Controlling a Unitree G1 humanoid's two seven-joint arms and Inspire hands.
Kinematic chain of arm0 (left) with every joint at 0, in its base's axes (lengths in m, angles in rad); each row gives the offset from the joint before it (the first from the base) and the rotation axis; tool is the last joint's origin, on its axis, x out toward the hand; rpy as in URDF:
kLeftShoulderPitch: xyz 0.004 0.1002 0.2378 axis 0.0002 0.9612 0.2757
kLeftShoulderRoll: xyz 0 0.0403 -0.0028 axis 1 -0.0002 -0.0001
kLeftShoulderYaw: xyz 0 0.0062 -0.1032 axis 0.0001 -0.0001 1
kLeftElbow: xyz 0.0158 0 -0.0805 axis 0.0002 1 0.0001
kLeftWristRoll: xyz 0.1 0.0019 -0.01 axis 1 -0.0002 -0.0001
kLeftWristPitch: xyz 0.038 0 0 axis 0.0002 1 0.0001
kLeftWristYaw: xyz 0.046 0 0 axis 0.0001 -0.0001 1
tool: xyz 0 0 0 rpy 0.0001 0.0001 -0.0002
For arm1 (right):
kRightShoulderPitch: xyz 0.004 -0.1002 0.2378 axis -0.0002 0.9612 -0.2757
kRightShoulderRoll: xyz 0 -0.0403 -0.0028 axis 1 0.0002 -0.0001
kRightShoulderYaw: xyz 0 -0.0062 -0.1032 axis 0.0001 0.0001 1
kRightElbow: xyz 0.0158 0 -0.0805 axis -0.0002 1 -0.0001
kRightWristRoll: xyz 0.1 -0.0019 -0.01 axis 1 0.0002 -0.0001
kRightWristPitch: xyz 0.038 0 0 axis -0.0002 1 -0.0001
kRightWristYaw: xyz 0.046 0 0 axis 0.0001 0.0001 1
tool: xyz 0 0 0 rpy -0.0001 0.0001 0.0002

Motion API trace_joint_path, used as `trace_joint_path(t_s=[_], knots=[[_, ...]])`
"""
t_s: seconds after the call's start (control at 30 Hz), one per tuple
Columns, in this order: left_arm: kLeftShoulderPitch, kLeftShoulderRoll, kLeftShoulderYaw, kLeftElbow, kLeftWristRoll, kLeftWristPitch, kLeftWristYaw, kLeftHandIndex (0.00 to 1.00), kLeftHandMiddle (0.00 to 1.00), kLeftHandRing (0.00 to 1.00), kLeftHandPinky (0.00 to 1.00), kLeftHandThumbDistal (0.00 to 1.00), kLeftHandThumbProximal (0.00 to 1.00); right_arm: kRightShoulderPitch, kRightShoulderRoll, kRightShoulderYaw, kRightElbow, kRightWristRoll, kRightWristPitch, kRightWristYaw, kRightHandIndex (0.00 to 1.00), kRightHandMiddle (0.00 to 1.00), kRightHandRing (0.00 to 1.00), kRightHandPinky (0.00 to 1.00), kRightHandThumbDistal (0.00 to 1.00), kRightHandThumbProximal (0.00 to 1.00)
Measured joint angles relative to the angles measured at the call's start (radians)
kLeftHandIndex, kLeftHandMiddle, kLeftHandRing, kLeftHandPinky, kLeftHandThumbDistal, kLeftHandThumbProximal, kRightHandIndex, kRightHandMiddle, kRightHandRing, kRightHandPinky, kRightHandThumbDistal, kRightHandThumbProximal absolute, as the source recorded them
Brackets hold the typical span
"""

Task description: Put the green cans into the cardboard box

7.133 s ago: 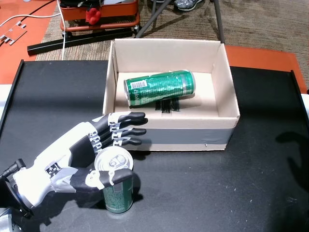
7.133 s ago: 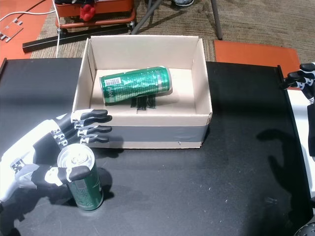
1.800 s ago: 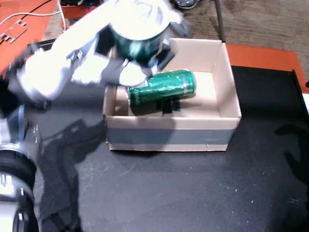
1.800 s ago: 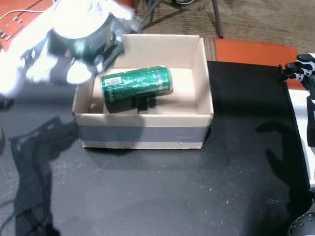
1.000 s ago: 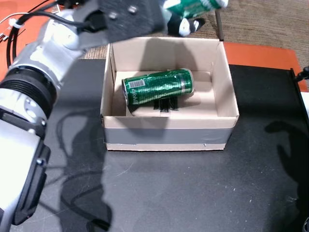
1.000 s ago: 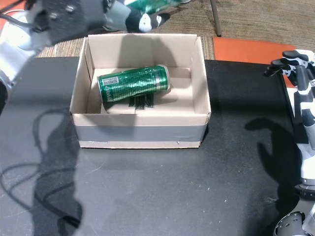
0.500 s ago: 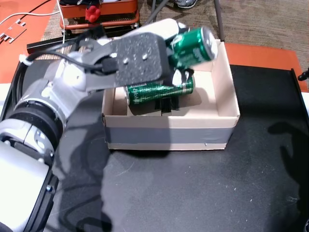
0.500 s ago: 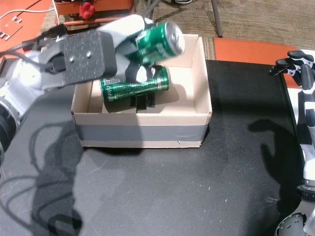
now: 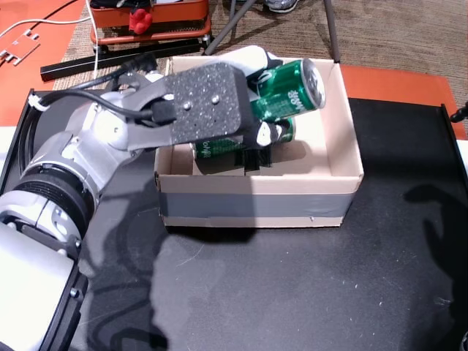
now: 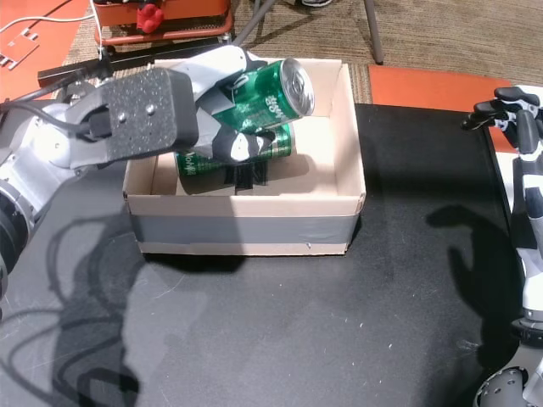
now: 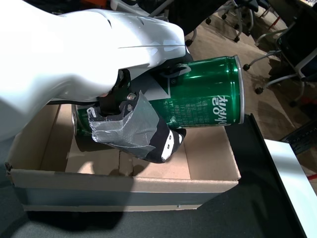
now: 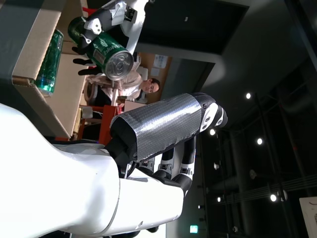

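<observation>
The left arm reaches forward and across, its left hand point(image 9: 241, 95) turned palm-down with fingers and thumb curled tight around a load — the wrist view shows the thumb point(image 11: 148, 134) wrapped underneath. The right hand point(image 10: 517, 114) hangs at the far edge, fingers loosely apart, holding nothing.

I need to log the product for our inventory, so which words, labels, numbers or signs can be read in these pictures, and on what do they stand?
Held can: white lettering runs along its side in the left wrist view, turned sideways and reading 칠성사이다 (Chilsung Cider).
Can lying in the cardboard box: a white label patch with small print, too small to read.
Ceiling sign: a small green lit sign in the right wrist view, too small to read.
Nothing else carries text.
</observation>
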Motion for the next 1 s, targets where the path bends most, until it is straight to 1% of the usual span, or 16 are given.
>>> trace_joint_path(t_s=[0.07,0.13,0.2,0.33,0.37,0.4,0.43,0.47,0.5,0.53,0.6,0.63,0.7,0.77,0.87,1.0], knots=[[0.0,0.0,0.0,0.0,0.0,0.0,0.0,0.48,0.62,0.7,0.61,0.46,0.0,0.0,0.0,0.0,0.0,0.002,0.0,0.003,0.42,0.44,0.48,0.54,0.73,0.54],[0.0,0.001,0.0,0.0,0.0,0.0,0.0,0.53,0.66,0.73,0.59,0.51,0.0,0.0,0.0,0.0,0.0,0.004,0.0,0.006,0.42,0.44,0.48,0.54,0.74,0.54],[0.0,0.002,0.002,0.0,-0.001,0.0,-0.004,0.55,0.68,0.75,0.6,0.55,0.0,0.0,0.0,-0.001,0.0,0.005,0.0,0.01,0.42,0.44,0.48,0.54,0.74,0.54],[0.0,0.003,0.01,0.0,-0.005,0.0,-0.019,0.57,0.66,0.69,0.58,0.63,0.0,0.0,0.0,-0.003,0.0,0.008,0.0,0.014,0.42,0.44,0.48,0.54,0.74,0.54],[0.0,0.004,0.013,0.0,-0.006,0.0,-0.024,0.57,0.65,0.67,0.58,0.64,0.0,0.0,0.0,-0.003,0.0,0.008,0.001,0.014,0.42,0.44,0.48,0.54,0.74,0.54],[0.0,0.004,0.015,0.0,-0.006,0.0,-0.029,0.67,0.75,0.79,0.71,0.65,0.0,0.0,0.0,-0.003,0.0,0.008,0.001,0.014,0.42,0.43,0.48,0.53,0.75,0.55],[0.0,0.005,0.017,0.0,-0.007,0.0,-0.042,0.77,0.82,0.84,0.78,0.67,0.09,0.0,0.0,-0.003,0.0,0.007,0.001,0.013,0.42,0.43,0.48,0.53,0.76,0.55],[-0.001,0.006,0.016,0.0,-0.007,0.0,-0.051,0.85,0.91,0.92,0.85,0.77,0.16,0.0,0.0,-0.003,0.0,0.007,0.001,0.012,0.42,0.43,0.48,0.53,0.76,0.55],[-0.003,0.01,0.011,0.0,-0.003,0.002,-0.07,0.92,0.97,0.97,0.88,0.8,0.19,0.0,0.0,-0.002,0.0,0.007,0.0,0.009,0.42,0.43,0.48,0.53,0.75,0.56],[-0.004,0.013,0.006,0.0,-0.003,0.006,-0.089,0.97,0.99,0.98,0.89,0.82,0.19,0.0,0.0,-0.002,0.0,0.006,0.0,0.007,0.42,0.43,0.48,0.53,0.76,0.56],[-0.01,0.019,-0.002,0.0,-0.001,0.026,-0.138,0.97,0.99,0.97,0.89,0.89,0.21,0.0,0.0,-0.002,0.0,0.004,-0.005,0.002,0.42,0.44,0.48,0.54,0.75,0.56],[-0.011,0.022,-0.003,0.0,-0.001,0.037,-0.157,0.98,1.0,0.99,0.89,0.92,0.21,0.0,0.001,-0.002,0.0,0.004,-0.006,0.001,0.42,0.43,0.48,0.54,0.77,0.56],[-0.016,0.026,-0.005,0.0,-0.001,0.057,-0.186,1.0,1.0,0.99,0.9,0.96,0.18,0.0,0.001,-0.002,-0.001,0.004,-0.006,0.0,0.41,0.43,0.48,0.53,0.76,0.55],[-0.026,0.029,-0.008,0.0,-0.001,0.065,-0.207,1.0,1.0,1.0,0.91,1.0,0.19,0.001,0.001,0.0,-0.002,0.005,-0.005,0.0,0.41,0.43,0.48,0.53,0.76,0.55],[-0.028,0.03,-0.008,0.0,-0.004,0.066,-0.23,1.0,1.0,1.0,0.9,1.0,0.23,0.001,0.001,0.001,-0.002,0.006,-0.003,0.001,0.42,0.43,0.48,0.53,0.77,0.55],[-0.029,0.03,-0.011,0.0,-0.004,0.067,-0.231,1.0,1.0,1.0,0.91,0.99,0.24,0.001,0.001,0.001,-0.002,0.007,0.002,0.002,0.41,0.43,0.48,0.53,0.78,0.57]])
